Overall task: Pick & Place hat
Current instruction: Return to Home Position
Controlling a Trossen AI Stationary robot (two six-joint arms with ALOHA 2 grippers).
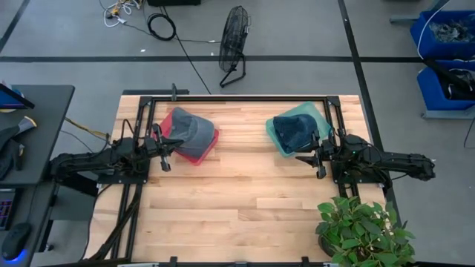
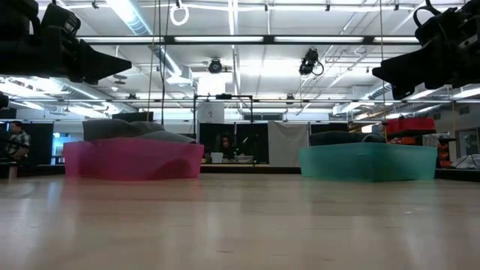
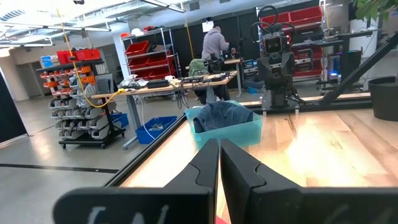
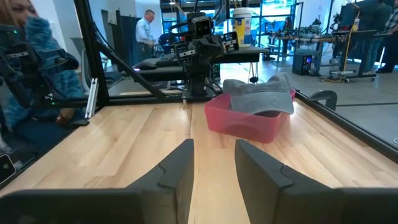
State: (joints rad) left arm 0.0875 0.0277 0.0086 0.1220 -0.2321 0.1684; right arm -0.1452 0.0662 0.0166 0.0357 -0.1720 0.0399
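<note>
A grey hat [image 1: 192, 127] lies in a pink bin [image 1: 205, 150] on the table's left far part; the right wrist view shows this hat [image 4: 259, 96] draped over the bin's rim. A dark blue hat [image 1: 295, 130] sits in a teal bin [image 1: 280, 147] on the right far part, and the left wrist view shows it too [image 3: 221, 116]. My left gripper [image 1: 165, 159] hovers shut beside the pink bin's left side. My right gripper [image 1: 318, 164] hovers open at the teal bin's near right corner. Both grippers hold nothing.
Bare wood lies between the two bins and across the table's near half. A potted plant [image 1: 361, 228] stands at the near right corner. A black frame rail [image 1: 237, 99] runs along the far edge and the sides. A fan [image 1: 234, 41] stands on the floor beyond.
</note>
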